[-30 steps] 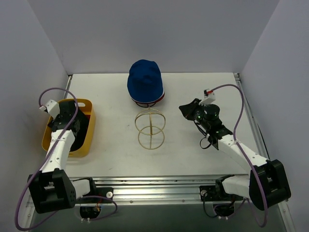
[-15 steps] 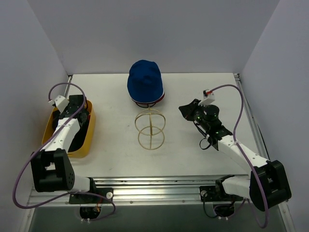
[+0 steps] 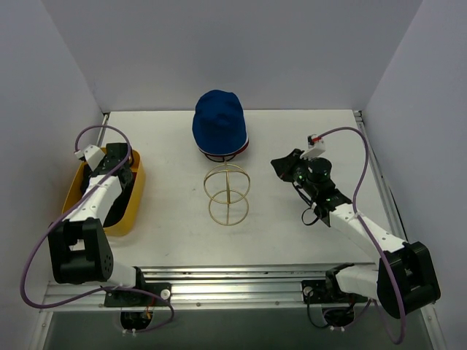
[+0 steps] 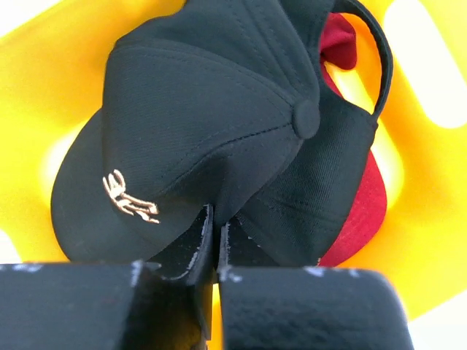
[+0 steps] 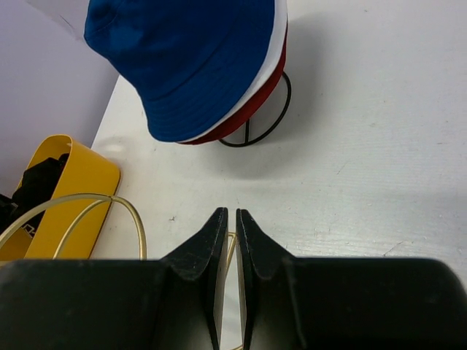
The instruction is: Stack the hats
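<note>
Black cap pinched in left tool, inside yellow tub.

The left arm and right arm share one build: white link shells between chunky black joint housings, each trailed by a looping purple cable. The left pincer and right pincer have matte black, grainy fingers tapering to thin tips.

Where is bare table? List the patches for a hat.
Free: between yellow tub and gold wire frame; the near strip before that frame; far-right corner beyond right gripper. Crowded: blue hat close behind the frame; tub holds black cap and left gripper.
</note>
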`<state>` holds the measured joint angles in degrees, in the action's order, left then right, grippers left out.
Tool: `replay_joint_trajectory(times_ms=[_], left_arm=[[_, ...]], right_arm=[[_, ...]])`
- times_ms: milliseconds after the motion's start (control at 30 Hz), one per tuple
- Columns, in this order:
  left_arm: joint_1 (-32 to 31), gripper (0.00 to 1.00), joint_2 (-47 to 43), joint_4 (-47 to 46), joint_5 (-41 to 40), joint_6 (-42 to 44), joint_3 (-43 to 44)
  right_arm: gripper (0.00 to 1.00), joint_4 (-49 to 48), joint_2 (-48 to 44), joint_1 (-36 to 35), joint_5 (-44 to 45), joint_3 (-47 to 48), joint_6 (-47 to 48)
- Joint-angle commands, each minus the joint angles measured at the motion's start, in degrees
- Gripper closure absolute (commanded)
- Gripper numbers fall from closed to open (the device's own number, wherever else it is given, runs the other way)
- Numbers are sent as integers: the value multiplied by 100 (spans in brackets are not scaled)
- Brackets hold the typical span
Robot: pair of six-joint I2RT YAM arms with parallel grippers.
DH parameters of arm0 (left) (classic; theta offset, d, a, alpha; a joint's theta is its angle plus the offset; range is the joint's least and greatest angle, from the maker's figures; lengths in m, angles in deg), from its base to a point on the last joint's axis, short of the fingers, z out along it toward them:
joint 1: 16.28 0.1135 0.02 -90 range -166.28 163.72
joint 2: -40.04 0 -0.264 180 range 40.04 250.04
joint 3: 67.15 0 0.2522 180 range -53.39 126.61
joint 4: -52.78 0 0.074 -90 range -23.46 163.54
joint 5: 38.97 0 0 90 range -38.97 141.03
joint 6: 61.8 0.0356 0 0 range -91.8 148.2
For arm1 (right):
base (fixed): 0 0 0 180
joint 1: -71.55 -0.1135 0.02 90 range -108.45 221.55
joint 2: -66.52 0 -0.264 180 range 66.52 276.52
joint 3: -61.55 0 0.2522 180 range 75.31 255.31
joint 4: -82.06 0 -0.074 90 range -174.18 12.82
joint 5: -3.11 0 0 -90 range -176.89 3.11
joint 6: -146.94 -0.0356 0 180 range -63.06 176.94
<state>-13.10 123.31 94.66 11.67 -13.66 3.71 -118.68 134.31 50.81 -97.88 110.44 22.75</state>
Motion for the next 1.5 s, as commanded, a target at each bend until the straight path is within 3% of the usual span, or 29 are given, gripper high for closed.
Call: replay_joint_trajectory(times_ms=[0, 400, 700, 1033, 1267, 1467], left_arm=[[16, 98, -161, -70, 77, 73, -6], [-168, 96, -1505, 520, -29, 407, 390], [-256, 96, -1673, 555, -178, 451, 574], [-617, 96, -1892, 862, -152, 872, 1645], [-661, 98, -2385, 739, 1112, 1444, 1945], [-1029, 98, -2692, 556, 2904, 1567, 1717]], right_arm=[[93, -136, -170, -54, 140, 55, 106], [93, -4, -134, -98, 167, 204, 106], [94, 172, -293, -203, 281, 231, 124], [93, 321, -293, -309, 369, 345, 150], [93, 558, -371, -370, 395, 573, 115], [93, 892, -713, -449, 412, 766, 9]])
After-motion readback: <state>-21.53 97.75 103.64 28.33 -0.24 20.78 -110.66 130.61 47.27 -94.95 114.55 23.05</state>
